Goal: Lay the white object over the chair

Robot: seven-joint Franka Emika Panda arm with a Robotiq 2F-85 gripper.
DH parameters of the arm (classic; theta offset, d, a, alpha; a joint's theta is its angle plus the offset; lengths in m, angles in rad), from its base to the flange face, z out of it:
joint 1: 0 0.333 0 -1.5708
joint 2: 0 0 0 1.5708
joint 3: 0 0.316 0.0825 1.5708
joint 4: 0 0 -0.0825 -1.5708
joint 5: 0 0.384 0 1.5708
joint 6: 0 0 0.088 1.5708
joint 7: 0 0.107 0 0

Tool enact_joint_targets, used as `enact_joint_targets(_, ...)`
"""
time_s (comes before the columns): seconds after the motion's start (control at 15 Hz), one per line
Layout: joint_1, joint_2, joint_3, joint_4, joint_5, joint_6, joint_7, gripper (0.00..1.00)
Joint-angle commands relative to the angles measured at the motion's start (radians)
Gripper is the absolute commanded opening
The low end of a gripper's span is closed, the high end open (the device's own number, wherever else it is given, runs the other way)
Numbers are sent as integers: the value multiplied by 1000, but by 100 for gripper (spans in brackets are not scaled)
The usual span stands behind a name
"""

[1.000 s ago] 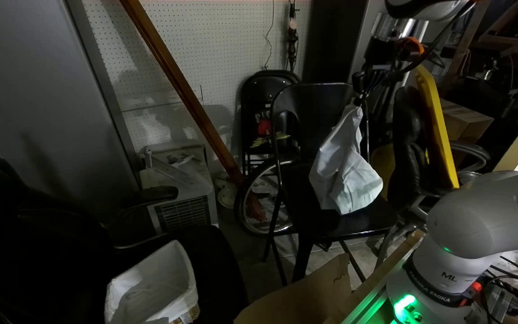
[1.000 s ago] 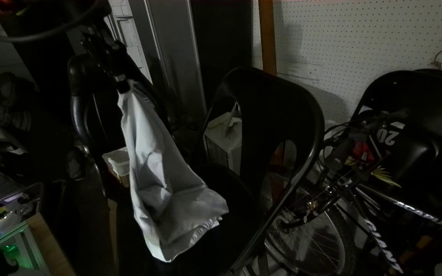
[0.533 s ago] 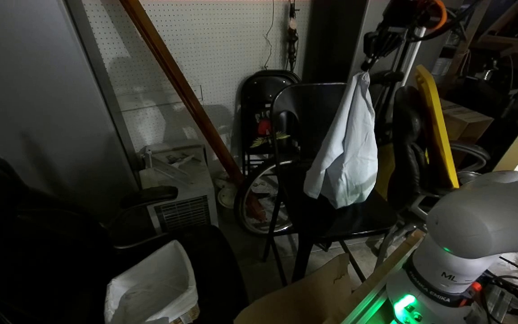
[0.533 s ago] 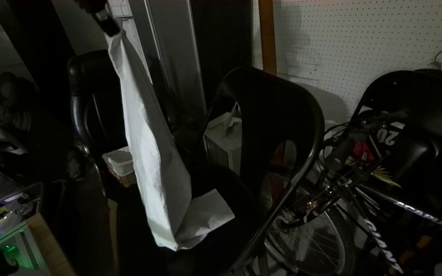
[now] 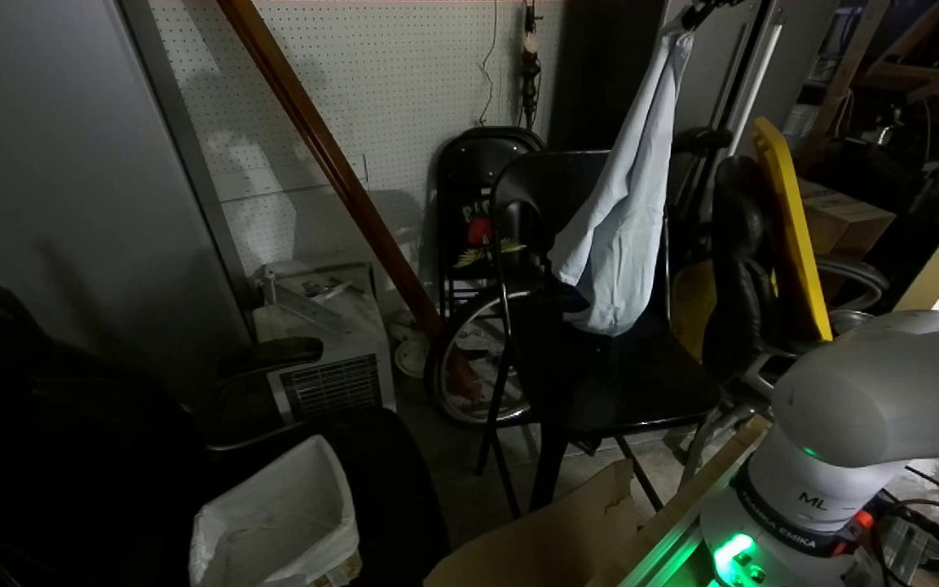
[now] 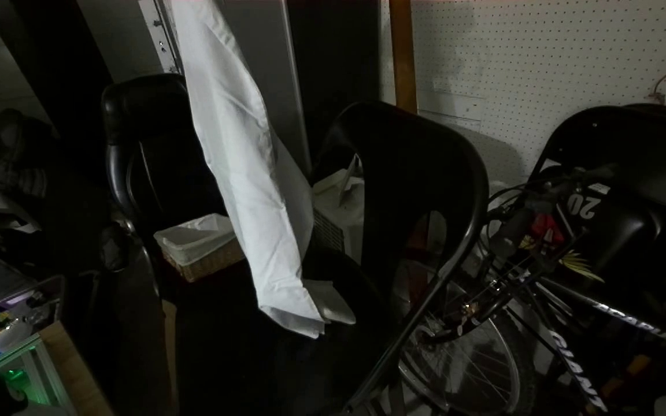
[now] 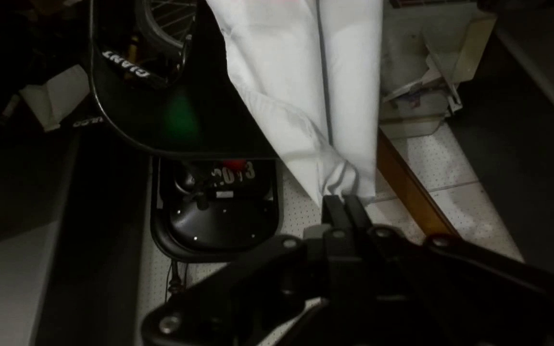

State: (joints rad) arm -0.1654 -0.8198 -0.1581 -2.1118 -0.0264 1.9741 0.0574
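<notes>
The white cloth (image 5: 628,212) hangs long and limp from my gripper (image 5: 689,18), which is at the top edge of an exterior view. In the wrist view my gripper (image 7: 343,198) is shut on a bunched corner of the cloth (image 7: 291,72). In an exterior view the cloth (image 6: 252,173) runs out of the top of the picture, with the gripper out of view. The black chair (image 5: 608,399) stands below; its back (image 6: 414,162) is beside the cloth. The cloth's lower end hangs over the seat; I cannot tell whether it touches. The chair (image 7: 200,120) also shows in the wrist view.
A bicycle (image 6: 564,346) and folded black chairs (image 6: 616,156) stand behind the chair. A black office chair (image 6: 148,156) and a lined wicker basket (image 6: 203,260) are nearby. A brown wooden beam (image 5: 339,171) leans on the pegboard wall. A white appliance (image 5: 331,342) stands beneath it.
The gripper has risen, lifting the cloth from a shorter, bunched hang into a long hang. The cloth has shifted toward the chair back. The chair has not moved.
</notes>
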Motion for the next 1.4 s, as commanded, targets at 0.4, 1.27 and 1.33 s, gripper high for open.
enact_joint_targets(0.4,-16,4,12,17,0,-1,25,3)
enact_joint_targets(1.27,-41,166,63,120,4,343,169,1)
enact_joint_targets(1.33,-53,197,63,123,-1,411,186,1)
